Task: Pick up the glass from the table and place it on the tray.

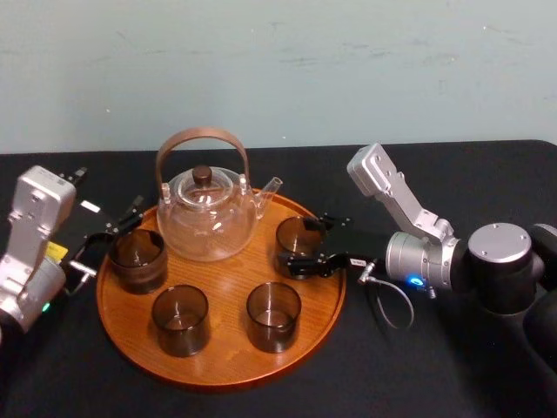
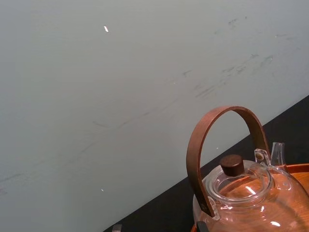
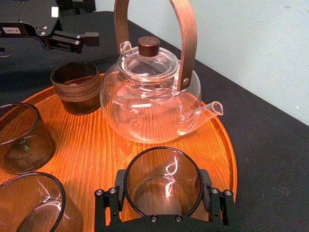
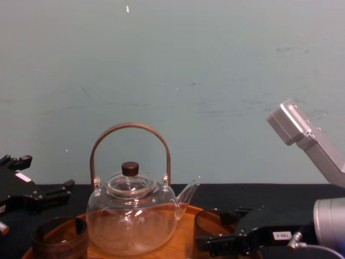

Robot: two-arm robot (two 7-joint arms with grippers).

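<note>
Here the right gripper (image 1: 305, 246) reached in over the tray's (image 1: 228, 373) right edge, its two black fingers (image 3: 110, 202) pressed against opposite sides of the glass (image 3: 163, 180), clasping it. The glass stood upright inside the rim at that right edge, just beside the spout of the clear teapot (image 1: 207, 216) at the tray's back. Two more dark glasses (image 1: 180, 320) sat near the front edge, and a ribbed cup (image 1: 137, 259) by the left edge. The left gripper (image 1: 111, 237) hung at the tray's left edge above the black table (image 1: 418, 374), fingers spread apart, holding nothing.
</note>
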